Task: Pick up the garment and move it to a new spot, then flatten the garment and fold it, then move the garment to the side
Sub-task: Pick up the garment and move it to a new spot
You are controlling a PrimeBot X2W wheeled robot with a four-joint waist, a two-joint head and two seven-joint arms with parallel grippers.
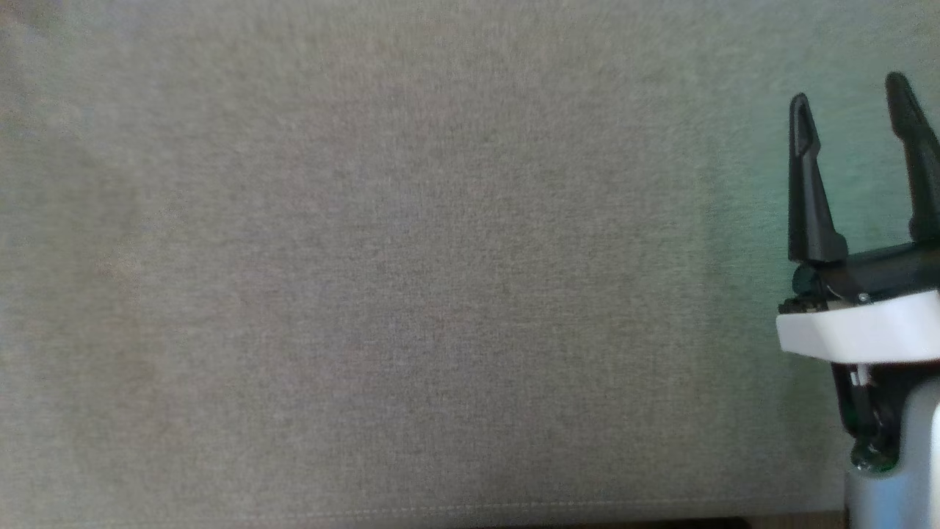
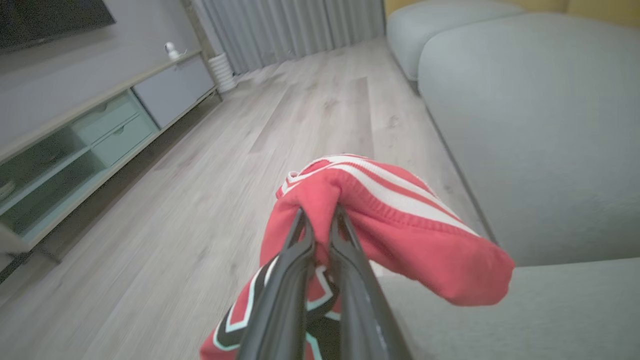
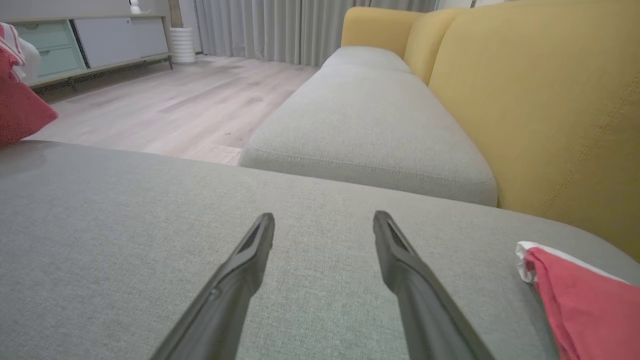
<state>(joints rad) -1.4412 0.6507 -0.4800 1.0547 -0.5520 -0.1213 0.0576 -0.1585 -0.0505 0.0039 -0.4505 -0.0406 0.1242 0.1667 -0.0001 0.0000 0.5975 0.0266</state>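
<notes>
The garment (image 2: pixel 400 220) is red cloth with white stripes and a black and teal pattern lower down. My left gripper (image 2: pixel 320 212) is shut on a bunched fold of it, and it hangs over the front edge of the grey sofa seat (image 2: pixel 550 310). My right gripper (image 1: pixel 848 92) hovers open over the seat fabric at the right of the head view, and in its own wrist view the right gripper (image 3: pixel 324 218) has nothing between its fingers. Red cloth (image 3: pixel 20 105) shows at that view's left edge. Another red piece with a white edge (image 3: pixel 585 305) lies at its lower right.
A yellow backrest (image 3: pixel 540 100) runs along the sofa, and a second grey seat cushion (image 3: pixel 365 115) lies beyond a gap. A wooden floor (image 2: pixel 200 200) stretches to a low cabinet (image 2: pixel 100 130) and grey curtains (image 2: pixel 300 25).
</notes>
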